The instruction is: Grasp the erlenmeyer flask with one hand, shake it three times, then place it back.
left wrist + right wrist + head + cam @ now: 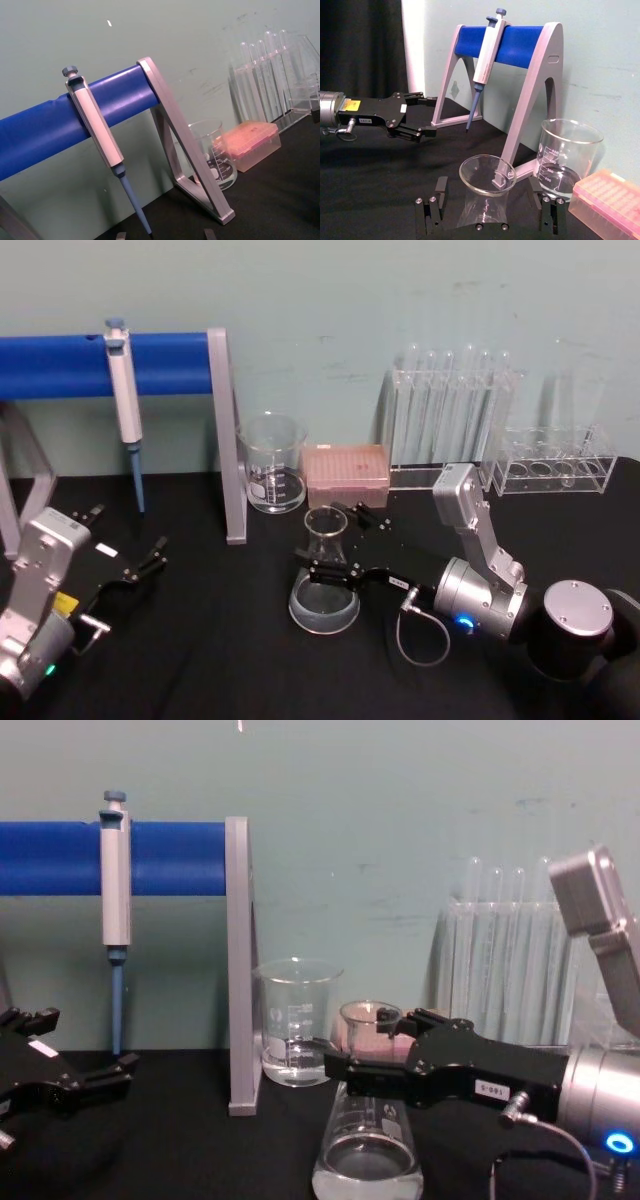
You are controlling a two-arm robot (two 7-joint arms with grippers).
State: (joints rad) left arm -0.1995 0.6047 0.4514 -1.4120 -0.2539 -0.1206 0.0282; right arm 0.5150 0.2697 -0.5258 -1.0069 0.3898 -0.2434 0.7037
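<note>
Erlenmeyer flask [325, 608] stands upright on the black surface [200, 660], with a little clear liquid in its wide base. The beaker [272, 465] is at its 11 o'clock and the pink tip box [345, 472] at its 12 o'clock, both apart from it.

I have the right pincer [338, 545] reaching in from the flask's 3 o'clock at neck height. Its fingers are spread to either side of the neck, and the right wrist view shows a gap on each side, so I judge that nothing is held yet. The neck is the sensible grip point because it is narrow enough to sit between the fingers (the base looks too wide).

Next step, in my judgement: close, then lift clear before shaking, since the beaker is near. The left pincer [135, 565] rests parked at the flask's 9 o'clock, open and empty.
</note>
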